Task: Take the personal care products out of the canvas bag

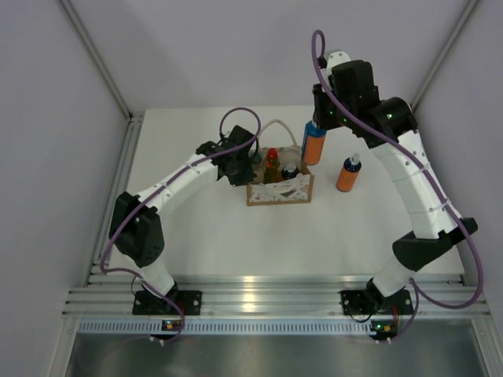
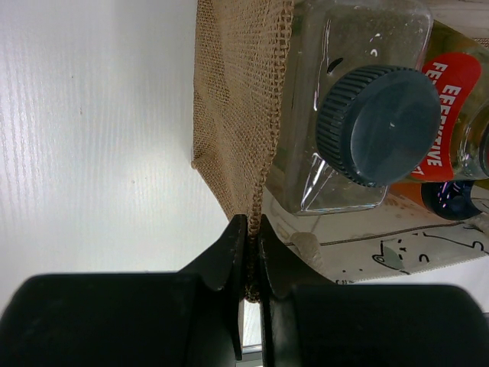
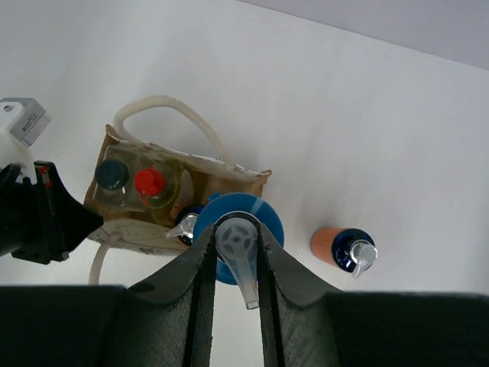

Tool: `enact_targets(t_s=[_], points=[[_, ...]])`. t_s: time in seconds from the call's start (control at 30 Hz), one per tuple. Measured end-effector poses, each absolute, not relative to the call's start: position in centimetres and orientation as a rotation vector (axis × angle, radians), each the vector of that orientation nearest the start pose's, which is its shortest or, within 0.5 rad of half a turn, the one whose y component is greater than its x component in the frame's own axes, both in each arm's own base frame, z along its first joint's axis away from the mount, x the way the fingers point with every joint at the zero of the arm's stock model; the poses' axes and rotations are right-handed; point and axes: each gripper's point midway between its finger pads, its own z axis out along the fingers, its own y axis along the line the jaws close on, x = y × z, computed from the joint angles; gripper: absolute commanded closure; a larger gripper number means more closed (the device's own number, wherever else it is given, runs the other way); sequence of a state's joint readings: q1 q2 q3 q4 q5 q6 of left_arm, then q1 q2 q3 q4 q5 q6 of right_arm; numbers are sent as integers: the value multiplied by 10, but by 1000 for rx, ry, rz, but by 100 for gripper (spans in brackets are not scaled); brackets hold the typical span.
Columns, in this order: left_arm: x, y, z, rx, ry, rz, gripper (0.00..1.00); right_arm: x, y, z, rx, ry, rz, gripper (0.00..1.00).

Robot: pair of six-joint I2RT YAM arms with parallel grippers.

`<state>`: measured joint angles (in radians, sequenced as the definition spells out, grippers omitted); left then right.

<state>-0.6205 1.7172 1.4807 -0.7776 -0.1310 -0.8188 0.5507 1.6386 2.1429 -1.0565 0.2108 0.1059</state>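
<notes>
Two arms flank a small bag on a white table (image 1: 204,236). On the left, the left gripper (image 2: 248,229) is clenched on the woven tan edge of the canvas bag (image 2: 237,92), its black fingers pressed together with the fabric between them. Just beside those fingers, inside the bag, stands a clear bottle (image 2: 374,126) with a dark ribbed cap, crowding the bag's left end. Next to it sits a yellow-green bottle (image 1: 272,165) with a red cap, and further right a dark-capped bottle (image 1: 290,170) near the bag's right end. All three are upright and packed close together. A cream rope handle (image 1: 275,126) arcs up behind the bag, and the white patterned front panel faces the arm bases.

At the bag's right far corner, the right gripper (image 3: 235,233) grips the pump top of an orange bottle (image 1: 313,145) with a blue cap, holding it upright. Its base is well clear of the table. Further right, apart from the bag, another orange bottle (image 1: 349,174) with a dark-blue cap stands alone on the table.

Purple cables (image 1: 236,114) loop along both arms. An aluminium rail (image 1: 267,302) runs across the near edge, and pale grey walls close in the table on three sides.
</notes>
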Motion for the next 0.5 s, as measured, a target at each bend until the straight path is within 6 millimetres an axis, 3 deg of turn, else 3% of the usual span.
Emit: enact_targets(t_s=[0.23,0.5], points=[[337,-250,147,-305,2598,-363,100,362,145,392,-191,2085,127,100],[337,-250,146,-303,2599,-363,100,340,76,391,35,2098,50,100]])
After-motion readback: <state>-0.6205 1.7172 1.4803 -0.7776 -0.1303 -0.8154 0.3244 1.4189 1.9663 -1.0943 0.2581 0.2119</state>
